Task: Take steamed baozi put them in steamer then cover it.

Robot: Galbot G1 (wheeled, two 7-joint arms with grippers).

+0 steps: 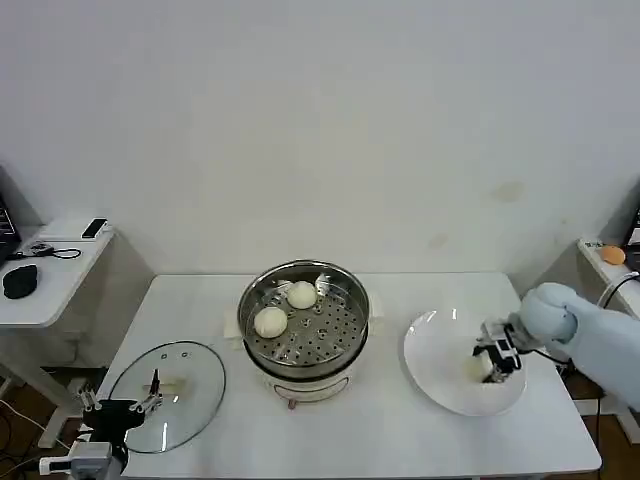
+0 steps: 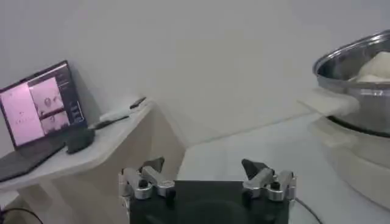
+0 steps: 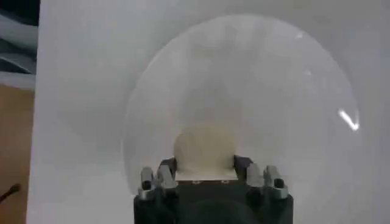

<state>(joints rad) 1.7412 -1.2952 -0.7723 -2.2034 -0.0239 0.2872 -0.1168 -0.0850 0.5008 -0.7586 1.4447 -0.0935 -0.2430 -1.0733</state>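
2 baozi (image 1: 271, 321) (image 1: 302, 294) sit on the holey tray inside the steamer (image 1: 255, 300). The steamer is a shiny metal pot on a white base, in the middle of the white table (image 1: 380, 440). The 2 buns are on the left half of the tray, close together. In the left wrist view the pot's rim (image 2: 341, 58) shows, with a pale bun (image 2: 381, 64) peeking over it.

1 more baozi (image 1: 478, 368) lies on the white plate (image 1: 430, 360), to the right of the steamer. The right gripper (image 1: 497, 360) is down on that plate. Its fingers are on both sides of the bun. In the right wrist view the bun (image 3: 203, 148) sits snug between the 2 fingers (image 3: 168, 170), so the right gripper (image 3: 204, 169) is closed on it. The plate (image 3: 292, 91) is under the bun.

The cover (image 1: 195, 395) lies flat on the table, to the left of the steamer. It is clear glass with a pale handle (image 1: 172, 382) in the middle.

The left gripper (image 1: 125, 405) waits at the near left edge of the table, by the cover. Its fingers (image 2: 152, 173) are wide apart and hold nothing.

A small side table (image 1: 50, 270) stands off to the left, with a laptop (image 2: 39, 119) and a black mouse (image 1: 20, 282) on it.
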